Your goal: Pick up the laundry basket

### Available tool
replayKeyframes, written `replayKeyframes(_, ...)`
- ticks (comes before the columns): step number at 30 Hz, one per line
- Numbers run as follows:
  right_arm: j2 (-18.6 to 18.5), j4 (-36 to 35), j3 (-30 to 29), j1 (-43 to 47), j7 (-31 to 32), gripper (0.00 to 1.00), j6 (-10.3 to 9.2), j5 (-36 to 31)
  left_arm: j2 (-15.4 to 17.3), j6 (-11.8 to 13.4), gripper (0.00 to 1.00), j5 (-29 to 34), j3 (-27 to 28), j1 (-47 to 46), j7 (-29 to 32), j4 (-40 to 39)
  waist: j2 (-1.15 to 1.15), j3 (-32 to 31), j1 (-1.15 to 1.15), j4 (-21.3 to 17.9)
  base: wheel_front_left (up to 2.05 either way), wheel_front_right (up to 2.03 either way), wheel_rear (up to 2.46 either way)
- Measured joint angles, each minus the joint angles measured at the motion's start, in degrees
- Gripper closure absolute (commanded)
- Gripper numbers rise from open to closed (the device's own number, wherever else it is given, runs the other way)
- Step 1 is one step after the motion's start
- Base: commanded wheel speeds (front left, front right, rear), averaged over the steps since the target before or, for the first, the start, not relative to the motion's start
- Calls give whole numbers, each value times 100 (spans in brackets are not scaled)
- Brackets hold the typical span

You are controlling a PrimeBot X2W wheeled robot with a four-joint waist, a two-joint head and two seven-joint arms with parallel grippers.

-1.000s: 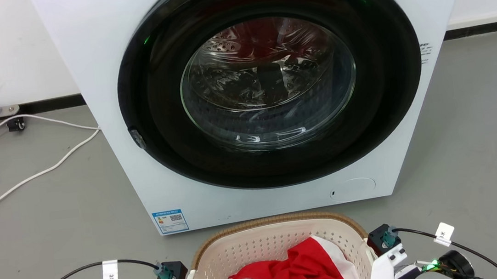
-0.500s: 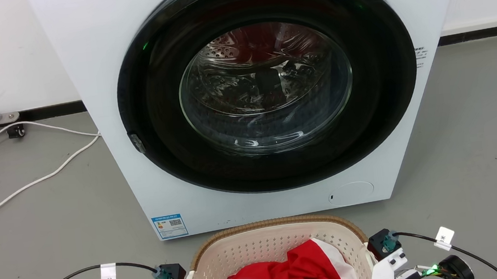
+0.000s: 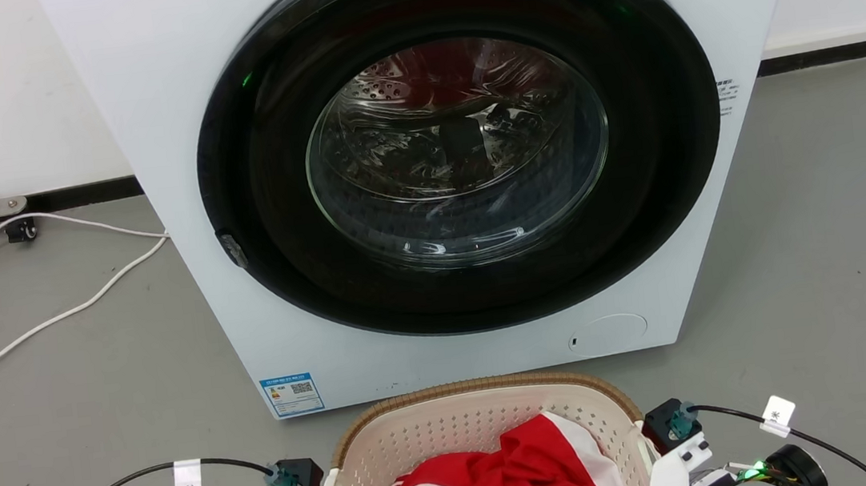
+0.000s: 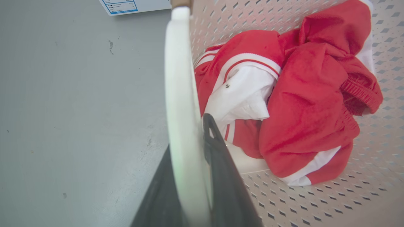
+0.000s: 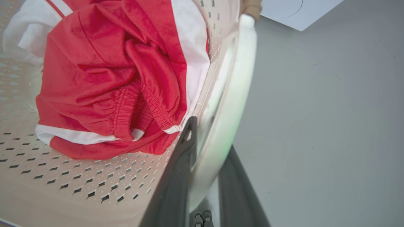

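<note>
At 6 o'clock before the washing machine (image 3: pixel 145 104), the laundry basket (image 3: pixel 484 419) of red-and-white clothes (image 3: pixel 522 475) looks as it did a second ago, left pincer (image 4: pixel 189 138) and right pincer (image 5: pixel 211 135) still clenched on its white side handles (image 4: pixel 180 78).

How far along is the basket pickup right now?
Done: left gripper clamps the left handle, right gripper the right handle of the laundry basket. In hand: the basket, with red-and-white clothes inside. Left: unclear, as is whether it is off the floor.

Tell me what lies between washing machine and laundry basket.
Head view: bare grey floor separates white washing machine from cream perforated laundry basket.
</note>
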Motion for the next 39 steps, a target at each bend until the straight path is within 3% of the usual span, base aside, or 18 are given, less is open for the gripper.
replayKeyframes(39,0,140,686,-106,-177,100,0,705,16,-9,100,-461,-461,-74,-179,83,0,10,0,-44,0,0,0)
